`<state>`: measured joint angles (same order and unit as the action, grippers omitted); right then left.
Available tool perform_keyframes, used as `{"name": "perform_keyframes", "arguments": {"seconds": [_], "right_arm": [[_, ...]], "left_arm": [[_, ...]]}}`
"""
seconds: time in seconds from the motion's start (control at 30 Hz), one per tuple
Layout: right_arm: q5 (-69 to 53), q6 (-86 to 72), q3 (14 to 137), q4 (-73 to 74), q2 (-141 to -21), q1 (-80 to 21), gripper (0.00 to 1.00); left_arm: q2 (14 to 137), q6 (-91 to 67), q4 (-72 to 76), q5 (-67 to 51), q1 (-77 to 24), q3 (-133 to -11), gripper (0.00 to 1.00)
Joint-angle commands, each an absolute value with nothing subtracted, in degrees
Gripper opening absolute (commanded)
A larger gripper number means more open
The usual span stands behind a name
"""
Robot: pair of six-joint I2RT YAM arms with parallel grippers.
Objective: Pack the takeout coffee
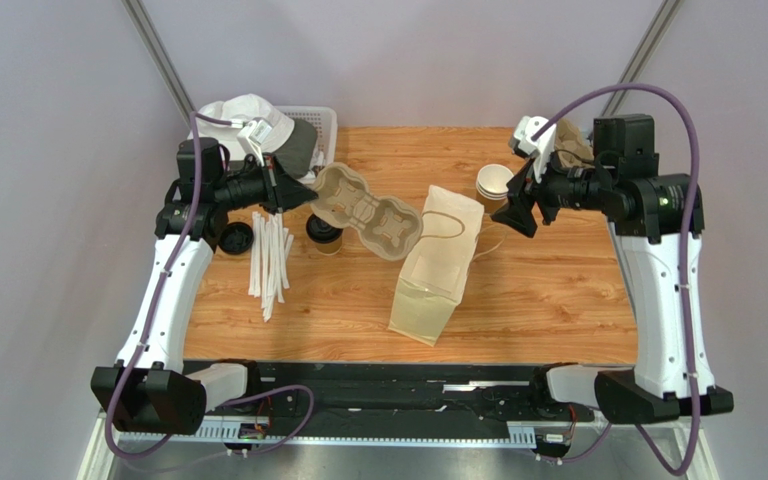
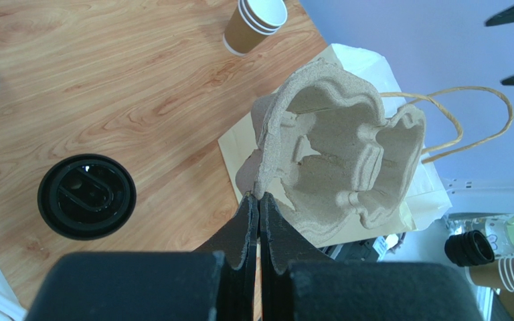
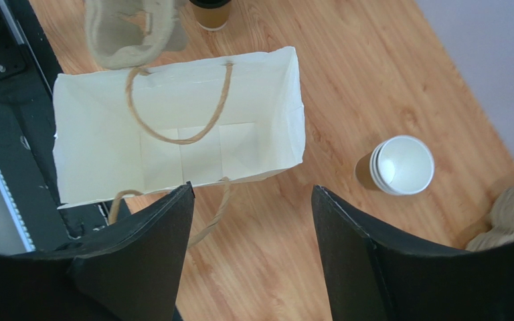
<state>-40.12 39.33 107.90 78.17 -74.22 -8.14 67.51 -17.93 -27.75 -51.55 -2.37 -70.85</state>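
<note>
The takeout coffee (image 1: 324, 232), a small tan cup with a black lid, stands on the table left of centre. The left wrist view shows its lid from above (image 2: 87, 196), and the right wrist view shows it at the top edge (image 3: 211, 12). My left gripper (image 1: 293, 195) is shut on the rim of the moulded pulp cup tray (image 1: 368, 210) and holds it in the air above and beside the coffee (image 2: 260, 197). The cream paper bag (image 1: 428, 290) lies on its side, its open mouth (image 3: 266, 114) facing my right gripper (image 1: 518, 212), which is open and empty (image 3: 249, 194).
A loose flat black disc (image 1: 236, 238) and several white sticks (image 1: 270, 255) lie at the left. A stack of paper cups (image 1: 493, 182) stands beside the right gripper (image 3: 400, 165). A white basket (image 1: 316, 125) and a stack of moulded pulp cup trays sit at the back.
</note>
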Motion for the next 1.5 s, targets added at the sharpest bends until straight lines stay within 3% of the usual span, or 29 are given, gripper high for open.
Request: {"name": "perform_keyframes", "arguments": {"seconds": [0.0, 0.3, 0.7, 0.9, 1.17, 1.47], "right_arm": [[-41.0, 47.5, 106.0, 86.7, -70.9, -13.8, 0.7], [-30.7, 48.2, 104.4, 78.8, -71.0, -25.4, 0.72], [-23.4, 48.3, 104.5, 72.6, -73.9, -34.9, 0.61], [-20.1, 46.8, 104.1, 67.5, -75.8, -38.4, 0.47], [-17.0, 45.9, 105.4, 63.7, -78.7, -41.3, 0.0], [-16.5, 46.8, 105.2, 61.8, -78.3, -42.3, 0.0]], "left_arm": [[68.0, -18.3, -27.2, -50.9, -1.9, -71.8, 0.0], [66.5, -18.5, -27.9, -49.3, -0.5, -71.2, 0.0], [65.7, -18.3, -28.1, -48.9, 1.4, -69.6, 0.0], [66.0, -15.6, -31.3, -47.0, 1.5, -70.0, 0.0], [65.1, -14.2, -33.2, -45.3, 1.8, -69.4, 0.0], [64.5, -16.2, -33.3, -43.8, 4.4, -67.2, 0.0]]}}
